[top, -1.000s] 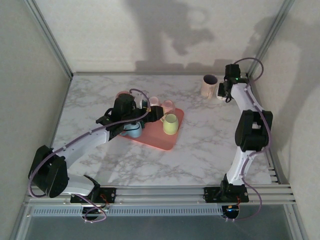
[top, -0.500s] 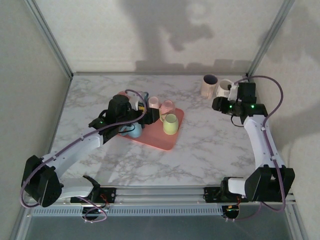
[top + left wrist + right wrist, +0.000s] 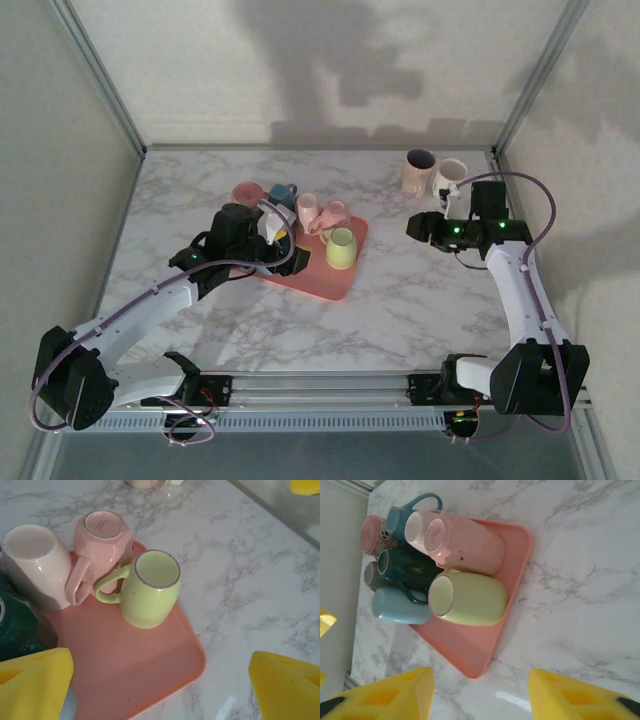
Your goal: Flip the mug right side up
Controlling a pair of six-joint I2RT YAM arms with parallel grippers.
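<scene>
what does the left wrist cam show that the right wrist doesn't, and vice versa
Left wrist, not right: the curved handle of the light green ceramic mug. Right wrist, not left: a salmon-pink mug, a blue mug and a grey mug. Both: the light green ceramic mug, a pale pink mug, a deeper pink mug and the coral plastic tray.

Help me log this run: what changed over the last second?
The right tool swung away from the back-right corner, leftward and nearer, leaving the white mug standing free beside the beige mug; it is open and empty. The left tool drew back toward the left edge of the tray, open. The green mug and the tray stayed put.
</scene>
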